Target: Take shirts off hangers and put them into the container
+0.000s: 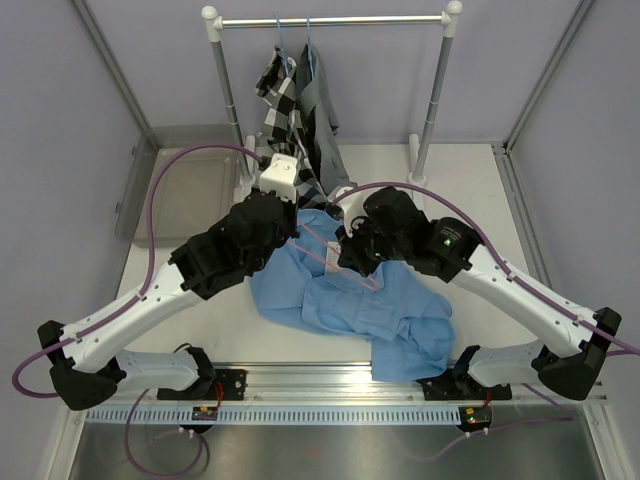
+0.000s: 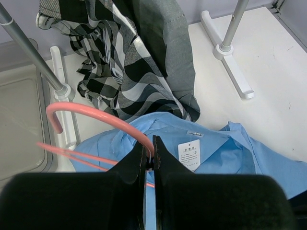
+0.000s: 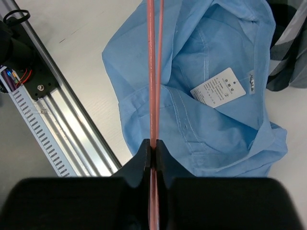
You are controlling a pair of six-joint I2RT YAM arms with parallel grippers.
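Early days: soft light blue shirt (image 1: pixel 350 310) on white table (image 1: pixel 480 200) already free of thin pink-red wire hanger (image 2: pixel 96 115), translucent grey plastic tray (image 1: pixel 195 200) holds no shirts, black-and-white checked shirt (image 1: pixel 283 100) & plain grey shirt (image 1: pixel 326 110) hang on silver rack (image 1: pixel 380 19), left gripper (image 2: pixel 149 160) & right gripper (image 3: pixel 153 148) both clamped on that hanger.

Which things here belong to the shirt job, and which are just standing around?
Job:
blue shirt
checked shirt
grey shirt
pink hanger, with the left hand and the right hand shut on it
blue hangers
tray

Not the job:
rack
rail
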